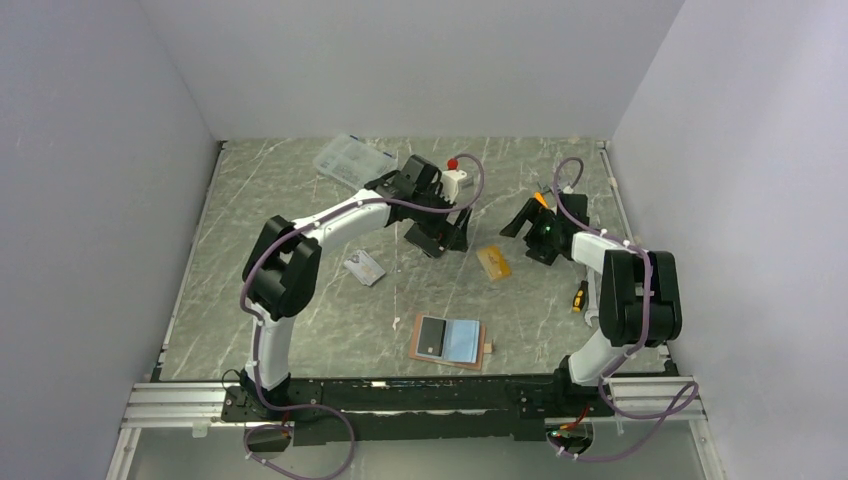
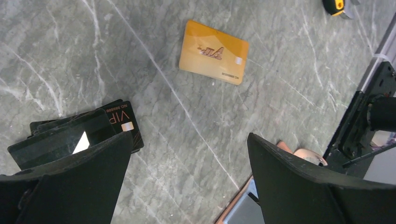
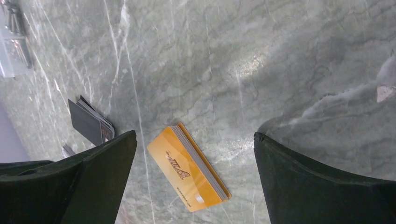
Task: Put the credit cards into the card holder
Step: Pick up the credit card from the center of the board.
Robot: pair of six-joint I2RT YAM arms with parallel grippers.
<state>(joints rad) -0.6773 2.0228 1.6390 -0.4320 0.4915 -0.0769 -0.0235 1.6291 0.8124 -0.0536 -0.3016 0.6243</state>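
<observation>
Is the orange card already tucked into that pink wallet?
No, the orange card lies flat on the table, well apart from the card holder.

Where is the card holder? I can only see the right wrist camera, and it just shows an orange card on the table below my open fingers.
Observer: The card holder lies open on the table, nearer the robot than the orange VIP card.
Operator: Is the other arm holding something?
Observer: No. The left gripper is open above the black cards, gripping nothing.
Operator: Are there more cards?
Observer: A silver-grey card lies flat by itself, left of the left gripper.
</observation>
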